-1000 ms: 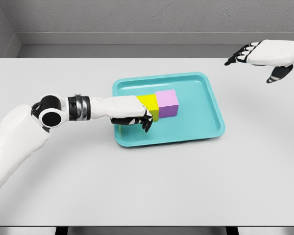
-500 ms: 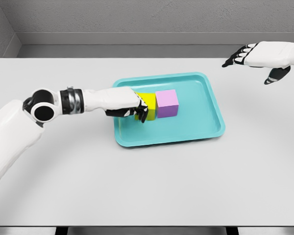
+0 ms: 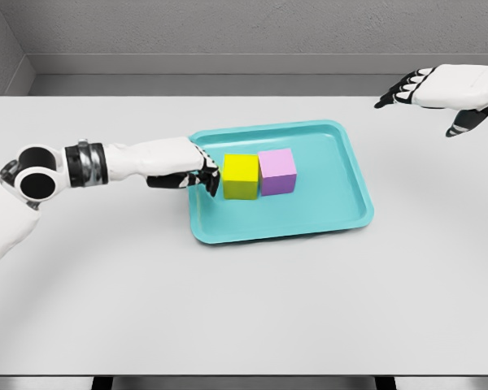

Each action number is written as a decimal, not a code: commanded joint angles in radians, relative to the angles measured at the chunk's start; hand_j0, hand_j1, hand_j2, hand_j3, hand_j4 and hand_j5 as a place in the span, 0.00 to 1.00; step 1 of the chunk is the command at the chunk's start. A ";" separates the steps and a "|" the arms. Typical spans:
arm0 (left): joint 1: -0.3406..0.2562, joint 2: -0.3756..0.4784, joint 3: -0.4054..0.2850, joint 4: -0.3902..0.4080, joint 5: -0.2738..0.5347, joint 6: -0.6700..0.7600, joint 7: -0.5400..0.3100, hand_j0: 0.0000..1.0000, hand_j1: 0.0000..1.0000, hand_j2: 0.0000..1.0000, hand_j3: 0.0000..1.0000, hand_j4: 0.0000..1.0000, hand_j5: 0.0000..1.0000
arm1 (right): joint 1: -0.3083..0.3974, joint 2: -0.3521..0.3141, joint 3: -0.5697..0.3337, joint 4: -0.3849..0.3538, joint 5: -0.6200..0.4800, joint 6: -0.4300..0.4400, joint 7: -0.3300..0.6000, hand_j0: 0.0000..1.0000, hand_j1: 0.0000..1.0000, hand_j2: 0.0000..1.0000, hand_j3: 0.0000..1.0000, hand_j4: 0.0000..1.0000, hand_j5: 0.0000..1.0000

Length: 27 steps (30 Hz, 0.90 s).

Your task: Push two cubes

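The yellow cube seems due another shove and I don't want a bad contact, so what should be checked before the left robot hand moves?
1. Yellow cube flat in the teal tray: ok.
2. Yellow cube flush against the pink cube: ok.
3. Left robot hand lined up just left of the yellow cube: ok.
4. Fingertips touching the cube: cannot tell.
5. Free tray floor right of the pink cube: ok.
6. Right robot hand away from the tray: ok.

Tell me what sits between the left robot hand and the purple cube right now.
In the head view, the yellow cube sits between the left robot hand and the purple cube, its right side against the purple one, inside the teal plastic tray.
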 commanded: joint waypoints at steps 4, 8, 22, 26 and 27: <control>-0.002 -0.099 0.006 0.131 -0.003 0.002 0.000 0.36 0.36 0.36 0.36 0.36 0.36 | -0.005 -0.002 -0.001 -0.009 -0.004 0.003 0.000 1.00 1.00 1.00 1.00 1.00 1.00; 0.000 -0.100 0.005 0.131 -0.004 0.002 0.000 0.36 0.36 0.36 0.36 0.36 0.36 | 0.002 -0.002 0.000 -0.014 -0.004 0.003 0.000 1.00 1.00 1.00 1.00 1.00 1.00; -0.005 -0.113 0.003 0.129 -0.018 0.002 0.000 0.36 0.36 0.36 0.36 0.36 0.36 | -0.003 0.002 0.029 -0.014 -0.004 0.003 0.000 1.00 1.00 1.00 1.00 1.00 1.00; -0.008 -0.133 0.006 0.129 -0.041 0.002 0.000 0.36 0.36 0.36 0.36 0.36 0.36 | -0.003 0.005 0.037 -0.014 -0.004 0.003 0.000 1.00 1.00 1.00 1.00 1.00 1.00; -0.011 -0.133 0.006 0.129 -0.043 0.002 0.000 0.36 0.36 0.36 0.36 0.36 0.36 | -0.003 0.005 0.037 -0.014 -0.004 0.003 0.000 1.00 1.00 1.00 1.00 1.00 1.00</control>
